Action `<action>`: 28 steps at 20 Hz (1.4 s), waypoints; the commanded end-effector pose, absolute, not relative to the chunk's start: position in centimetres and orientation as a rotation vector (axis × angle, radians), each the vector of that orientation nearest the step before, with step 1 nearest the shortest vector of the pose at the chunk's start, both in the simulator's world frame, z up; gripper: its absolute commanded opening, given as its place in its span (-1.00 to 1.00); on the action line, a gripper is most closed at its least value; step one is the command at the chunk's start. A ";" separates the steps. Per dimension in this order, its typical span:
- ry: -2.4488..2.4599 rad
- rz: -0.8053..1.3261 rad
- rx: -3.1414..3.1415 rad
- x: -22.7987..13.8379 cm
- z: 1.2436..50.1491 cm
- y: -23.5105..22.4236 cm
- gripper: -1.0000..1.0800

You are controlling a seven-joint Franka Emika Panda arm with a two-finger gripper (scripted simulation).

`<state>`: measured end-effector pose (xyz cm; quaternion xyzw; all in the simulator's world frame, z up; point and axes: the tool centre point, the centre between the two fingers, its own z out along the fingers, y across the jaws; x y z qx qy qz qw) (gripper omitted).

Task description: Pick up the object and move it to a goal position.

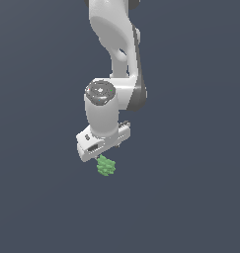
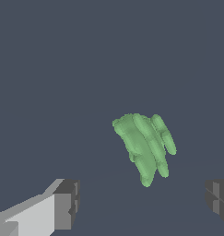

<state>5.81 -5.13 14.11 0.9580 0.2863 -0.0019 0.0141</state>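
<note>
My jaws spread wide, holding nothing. Green clump on floor, at 5 o'clock just off my hand in exterior view, not between jaws. Grasp, lift, carry to goal all left.

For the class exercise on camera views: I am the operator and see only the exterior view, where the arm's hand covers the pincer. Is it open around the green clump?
Observer: Open. The wrist view shows the pincer with its fingertips wide apart.
Operator: Is the green clump touched?
Observer: No. It lies clear of both fingertips, on the dark floor.
Operator: Its shape?
Observer: Lumpy, with long finger-like prongs side by side.
</note>
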 end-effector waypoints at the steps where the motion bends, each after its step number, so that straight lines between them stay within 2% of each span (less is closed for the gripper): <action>1: 0.991 -0.007 2.955 6.3 13.7 -5.3 0.92; 15: 1.453 -0.005 2.778 8.3 11.5 -6.2 0.92; 28: 1.575 -0.001 2.718 8.8 10.9 -6.6 0.92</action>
